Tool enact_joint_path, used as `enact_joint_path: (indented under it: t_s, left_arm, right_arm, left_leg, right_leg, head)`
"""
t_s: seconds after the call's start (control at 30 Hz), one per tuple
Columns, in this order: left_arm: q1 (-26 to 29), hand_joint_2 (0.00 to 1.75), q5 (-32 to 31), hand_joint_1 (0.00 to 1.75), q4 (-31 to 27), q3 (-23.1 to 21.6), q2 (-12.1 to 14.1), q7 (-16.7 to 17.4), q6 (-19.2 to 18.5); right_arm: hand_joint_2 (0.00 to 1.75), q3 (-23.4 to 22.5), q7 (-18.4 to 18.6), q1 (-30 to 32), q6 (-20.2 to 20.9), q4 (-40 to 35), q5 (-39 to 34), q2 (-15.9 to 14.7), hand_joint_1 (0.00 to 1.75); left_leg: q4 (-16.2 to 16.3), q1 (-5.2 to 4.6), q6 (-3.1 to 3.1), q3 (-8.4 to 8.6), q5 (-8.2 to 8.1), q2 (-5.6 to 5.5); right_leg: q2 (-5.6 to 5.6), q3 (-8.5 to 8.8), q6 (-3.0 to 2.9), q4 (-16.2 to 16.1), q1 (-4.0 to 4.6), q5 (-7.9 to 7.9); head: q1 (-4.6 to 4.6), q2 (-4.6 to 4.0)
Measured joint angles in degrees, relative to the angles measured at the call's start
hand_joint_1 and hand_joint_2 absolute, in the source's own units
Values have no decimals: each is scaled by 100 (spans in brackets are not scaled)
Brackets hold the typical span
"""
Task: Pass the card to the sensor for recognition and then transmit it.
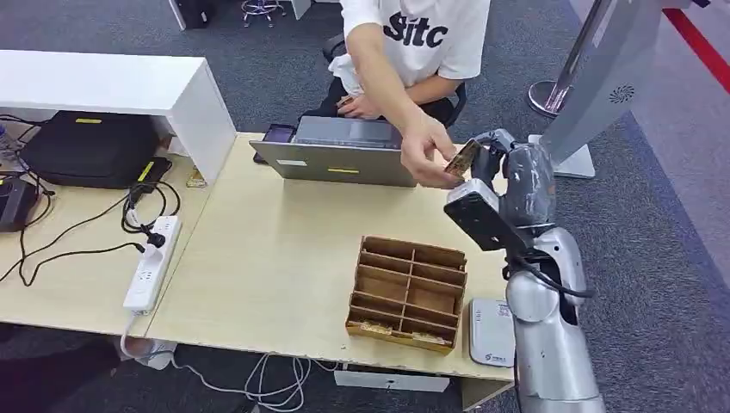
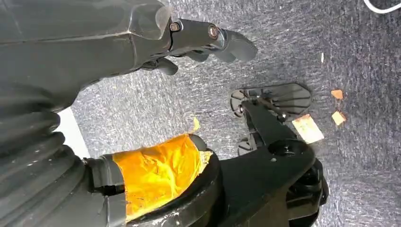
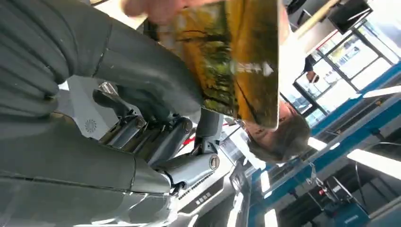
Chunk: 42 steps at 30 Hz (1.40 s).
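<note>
My right hand point(image 1: 506, 169) is raised over the table's far right corner and pinches a yellow-green picture card point(image 1: 463, 159). A seated person's hand point(image 1: 426, 155) grips the same card from the other side. In the right wrist view the card point(image 3: 236, 61) lies against my thick grey thumb point(image 3: 151, 80), with the person's fingertips point(image 3: 156, 7) on its edge. The white flat sensor point(image 1: 491, 334) lies on the table's near right edge, below the raised arm. My left hand point(image 2: 118, 42) hangs over the carpet, fingers point(image 2: 231, 42) apart and holding nothing.
A wooden compartment box point(image 1: 406, 292) stands beside the sensor. An open laptop point(image 1: 340, 153) lies at the table's far edge in front of the person. A power strip point(image 1: 151, 262) and cables lie at the left. A grey kiosk stand point(image 1: 594, 95) rises at the right.
</note>
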Motion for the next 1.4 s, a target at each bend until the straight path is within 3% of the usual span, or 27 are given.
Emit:
enact_joint_path:
  t_s: [0.53, 1.1, 1.4]
  left_arm:
    - [33, 175, 120, 0, 0, 116, 42, -9, 74]
    - [34, 175, 103, 0, 0, 146, 42, -46, 66]
    - [40, 175, 160, 0, 0, 188, 48, -46, 83]
  right_arm:
    - [175, -70, -127, 693, -31, -321, -378, -337, 175]
    - [175, -105, -151, 745, -35, -109, -334, -409, 175]
    - [175, -450, -214, 985, -114, -116, -490, -571, 175]
  left_leg:
    - [0, -2, 2, -6, -1, -2]
    - [0, -1, 2, -5, -1, -2]
    - [1, -2, 2, -5, -1, -3]
  right_leg:
    - [-5, -1, 1, -4, -1, 0]
    - [-5, -1, 1, -3, -1, 0]
    - [-6, -1, 1, -4, -1, 0]
  head:
    - [0, 0]
    - [0, 0]
    - [0, 0]
